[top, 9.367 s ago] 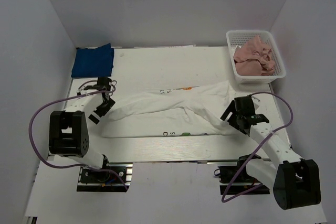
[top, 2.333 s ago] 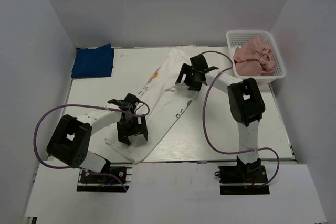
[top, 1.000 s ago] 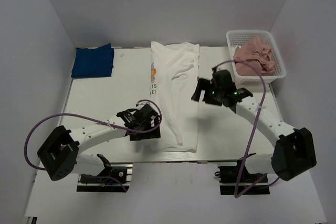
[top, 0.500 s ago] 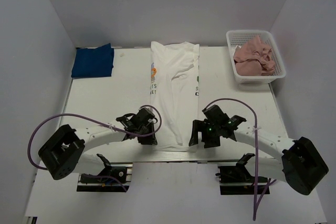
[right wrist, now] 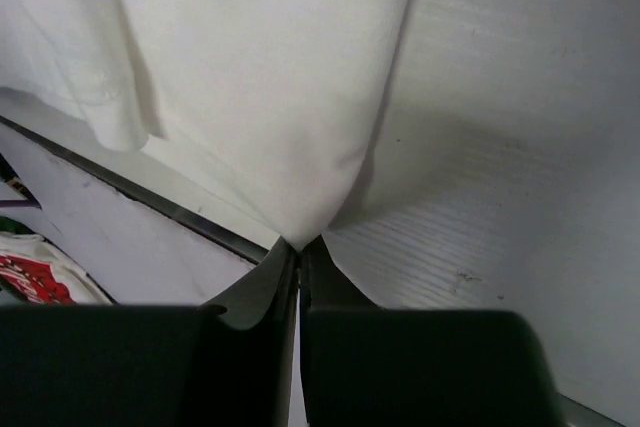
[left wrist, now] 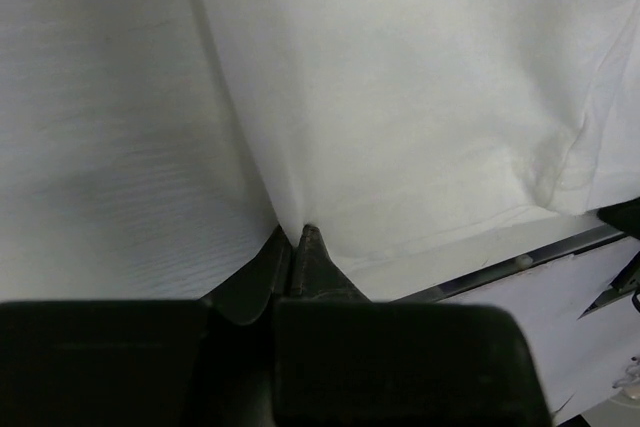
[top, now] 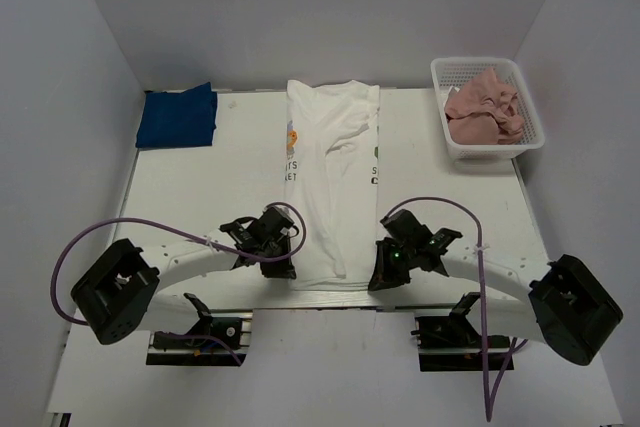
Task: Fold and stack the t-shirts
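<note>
My left gripper (left wrist: pixel 296 235) and right gripper (right wrist: pixel 300 245) clamp near hem corners of the white t-shirt (top: pixel 335 172); a pink t-shirt (top: pixel 485 109) fills the mesh basket (top: pixel 495 149).

Def a robotics lab / test cell imo, not a home. Plain white walls (top: pixel 320 7) box in a white surface (top: pixel 200 197) on 3 sides, lightbox style. Two black-n-white robot arms, left arm (top: pixel 180 262) + right arm (top: pixel 490 272), bolted at the near edge, w/ purple cables (top: pixel 70 247) looping off them. Only homey bit is the laundry: white tee (top: pixel 330 177) laid flat, blue tee (top: pixel 177 115) folded in the far corner, pink tee (top: pixel 483 107) bunched in a mesh basket (top: pixel 475 60).
</note>
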